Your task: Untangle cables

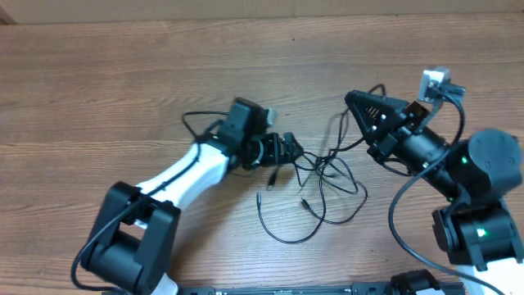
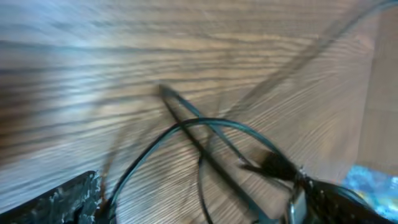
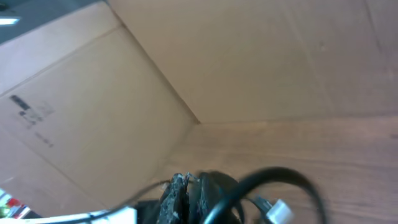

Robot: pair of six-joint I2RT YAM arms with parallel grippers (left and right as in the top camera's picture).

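Observation:
The thin black cables [image 1: 323,168] lie tangled at the table's middle, with a loose loop [image 1: 286,236] trailing toward the front and another strand [image 1: 196,119] behind the left arm. My left gripper [image 1: 288,150] is low at the tangle's left edge. In the left wrist view its fingers [image 2: 199,208] are spread wide, with blurred cable strands [image 2: 205,124] and a dark plug [image 2: 273,165] between them. My right gripper [image 1: 354,100] is raised right of the tangle. In the right wrist view its fingers [image 3: 196,190] are pressed together on a thin cable strand [image 3: 146,185].
The wooden table [image 1: 123,74] fills the overhead view. A cardboard wall [image 1: 246,10] runs along the back, also in the right wrist view [image 3: 155,62]. A loop of the held black cable [image 3: 273,177] crosses the right wrist view.

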